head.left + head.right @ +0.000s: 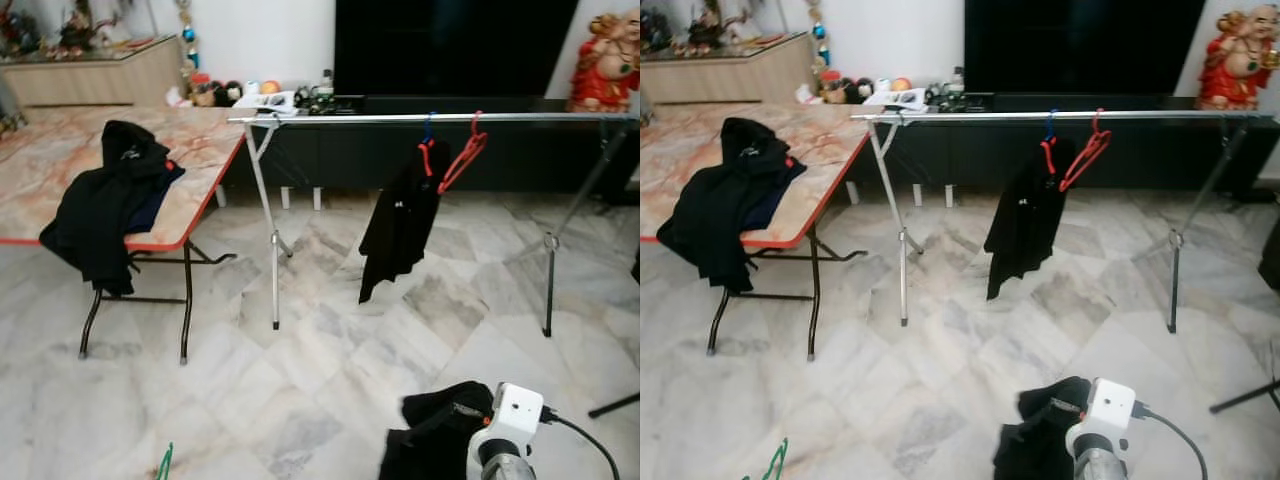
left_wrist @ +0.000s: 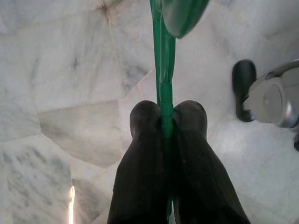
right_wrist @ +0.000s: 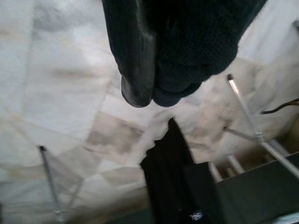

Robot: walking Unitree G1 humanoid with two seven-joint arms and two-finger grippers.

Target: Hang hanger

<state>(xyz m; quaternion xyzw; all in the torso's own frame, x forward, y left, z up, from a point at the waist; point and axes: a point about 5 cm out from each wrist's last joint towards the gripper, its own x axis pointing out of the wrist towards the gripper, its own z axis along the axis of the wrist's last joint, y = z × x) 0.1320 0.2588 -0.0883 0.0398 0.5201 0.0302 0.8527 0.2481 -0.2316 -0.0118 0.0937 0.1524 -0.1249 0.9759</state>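
Marble floor tiles (image 1: 330,380), pale grey with darker veins, spread under a thin steel drying rack (image 1: 420,119) that stands on crossed tube legs. On its rail hang a black garment (image 1: 400,222) on a blue hook and, touching it on the right, a bare red hanger (image 1: 461,152) tilted sideways. Left of the rack, a folding table (image 1: 205,150) with a marbled pink top, red edge and dark metal legs carries a heap of black clothing (image 1: 105,200) that spills over its front edge. A long black cabinet (image 1: 450,150) runs behind the rack, with a red figurine (image 1: 605,65) at its right end.

The left gripper (image 2: 167,112) has its 2 ribbed black fingers pressed together on the slim green plastic hanger (image 2: 163,51), held low over the floor, well apart from the rail. The right gripper (image 3: 154,91) pinches soft dark knitted cloth (image 3: 201,37), which bunches beside the white wrist camera (image 1: 515,410).
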